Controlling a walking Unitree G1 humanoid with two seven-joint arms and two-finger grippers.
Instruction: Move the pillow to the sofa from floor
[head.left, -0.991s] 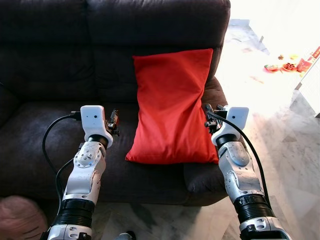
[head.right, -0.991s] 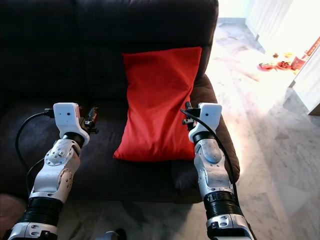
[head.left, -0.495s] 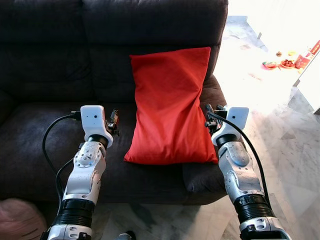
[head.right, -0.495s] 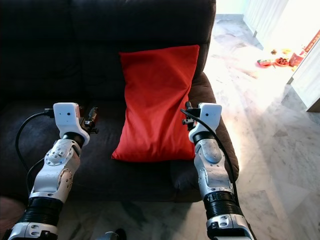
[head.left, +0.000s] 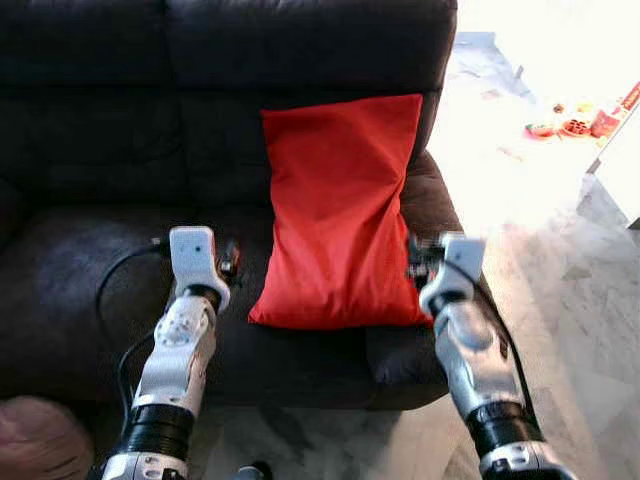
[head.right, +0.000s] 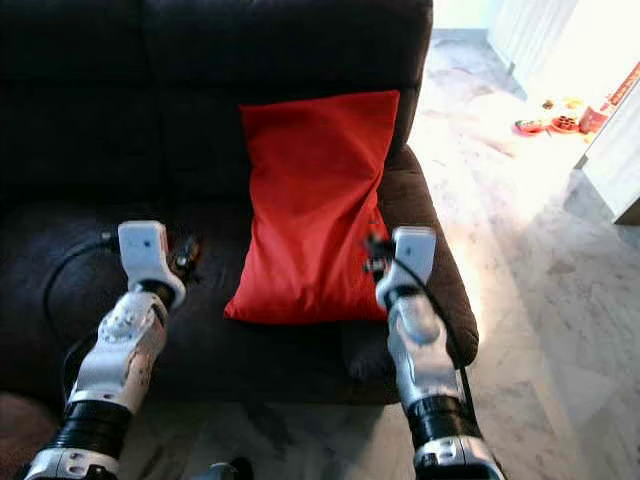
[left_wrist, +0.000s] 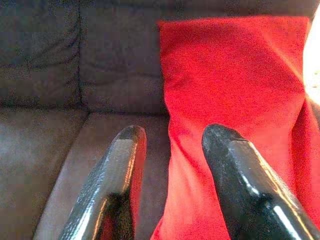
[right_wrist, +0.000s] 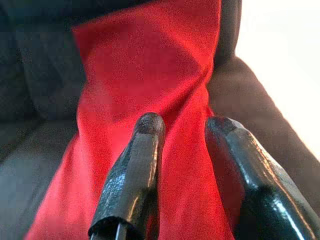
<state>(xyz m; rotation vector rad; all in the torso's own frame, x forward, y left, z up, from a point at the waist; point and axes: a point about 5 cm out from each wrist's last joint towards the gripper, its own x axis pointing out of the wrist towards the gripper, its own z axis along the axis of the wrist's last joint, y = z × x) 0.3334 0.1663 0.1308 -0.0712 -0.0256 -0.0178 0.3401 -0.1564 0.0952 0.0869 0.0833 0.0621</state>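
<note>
Both arms have drawn back slightly; left gripper (left_wrist: 170, 150) and right gripper (right_wrist: 185, 135) are parted, holding nothing. Red pillow (head.left: 345, 200) leans against the sofa (head.left: 100, 150) backrest, so placement looks done.

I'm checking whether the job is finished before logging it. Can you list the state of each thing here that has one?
Red pillow: on the sofa seat, leaning upright against the backrest, nothing gripping it.
Sofa: dark, holds the pillow at its right end.
Left end effector: open, empty, beside the pillow's left edge.
Right end effector: open, empty, by the pillow's right edge.
</note>
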